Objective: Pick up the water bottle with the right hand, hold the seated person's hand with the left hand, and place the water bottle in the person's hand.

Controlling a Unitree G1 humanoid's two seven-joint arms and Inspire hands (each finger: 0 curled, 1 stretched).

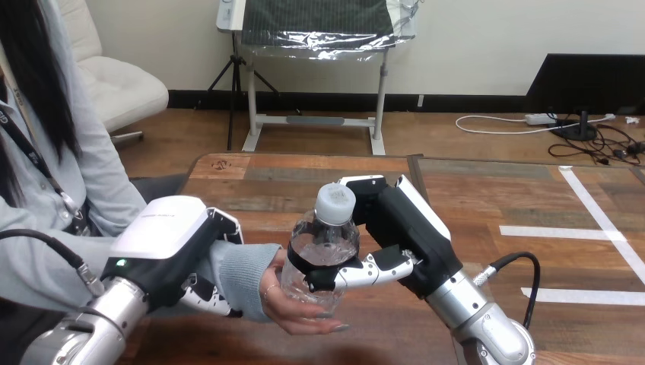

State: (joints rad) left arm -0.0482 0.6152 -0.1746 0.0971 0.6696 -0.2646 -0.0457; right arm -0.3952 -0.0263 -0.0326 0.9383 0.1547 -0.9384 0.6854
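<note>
A clear water bottle (323, 247) with a white cap stands upright in the person's hand (298, 313), which is turned sideways over the table's near left part. My right hand (399, 232) comes in from the right, its fingers and thumb curled round the bottle's middle. My left hand (176, 247) sits over the person's wrist (239, 266) in its grey sleeve, with fingers curled under and around it.
The wooden table (487, 198) stretches away to the right and far side, marked with white tape lines (601, 220) at the right. The person sits at the left, their arm reaching in across the table's left edge.
</note>
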